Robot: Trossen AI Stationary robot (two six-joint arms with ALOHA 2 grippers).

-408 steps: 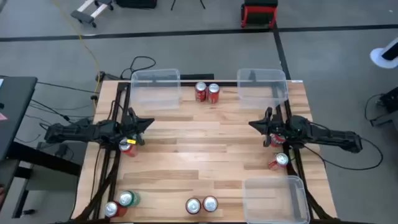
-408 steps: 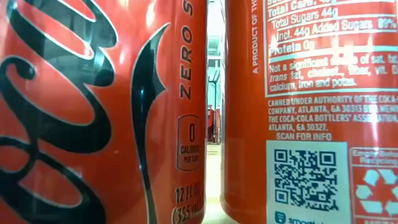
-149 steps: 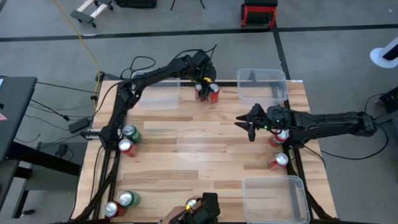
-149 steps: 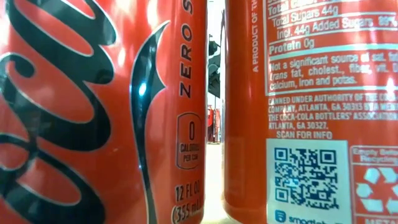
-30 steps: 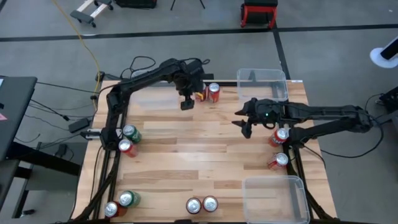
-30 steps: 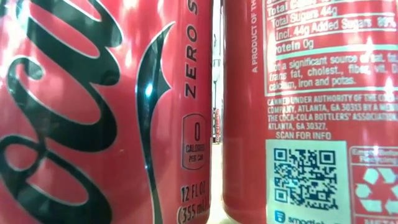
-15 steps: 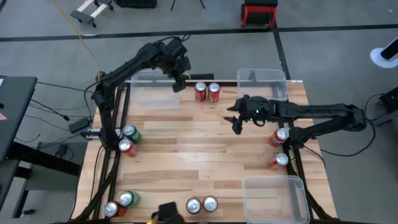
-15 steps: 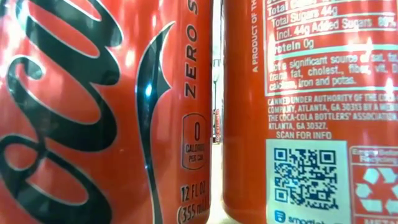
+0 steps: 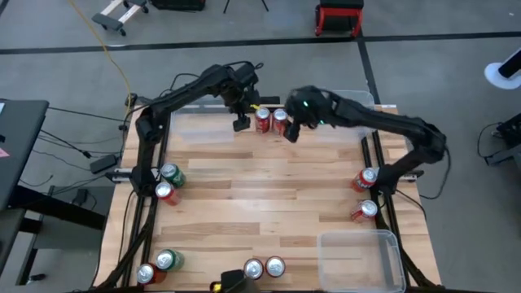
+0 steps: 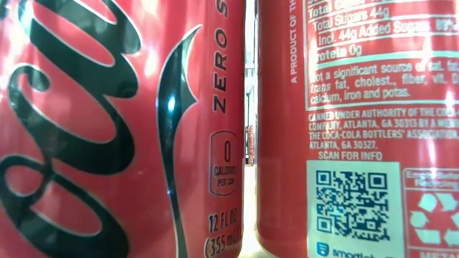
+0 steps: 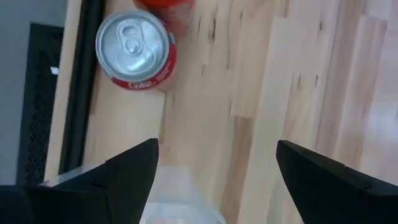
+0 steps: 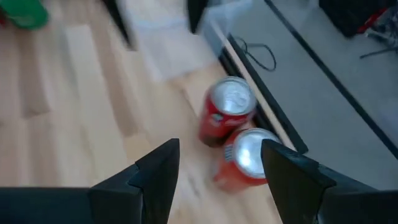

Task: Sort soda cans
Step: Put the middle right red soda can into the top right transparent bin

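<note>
Colours noted: red and green soda cans on pale wood.
Red cans (image 9: 271,120) at upper centre, silver tops; green can (image 9: 170,172) at left; table (image 9: 260,203) light striped planks (arms dark).

Grey concrete floor (image 9: 423,65) with dark seams surrounds the wooden table (image 9: 269,195).

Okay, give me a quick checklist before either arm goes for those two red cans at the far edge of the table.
1. Two red soda cans upright, side by side: ok.
2. Left gripper open and empty: ok.
3. Right gripper open and empty: ok.
4. Grippers apart from each other: ok, they flank the pair.
5. Clear plastic bin near the right arm free of cans: ok.
</note>
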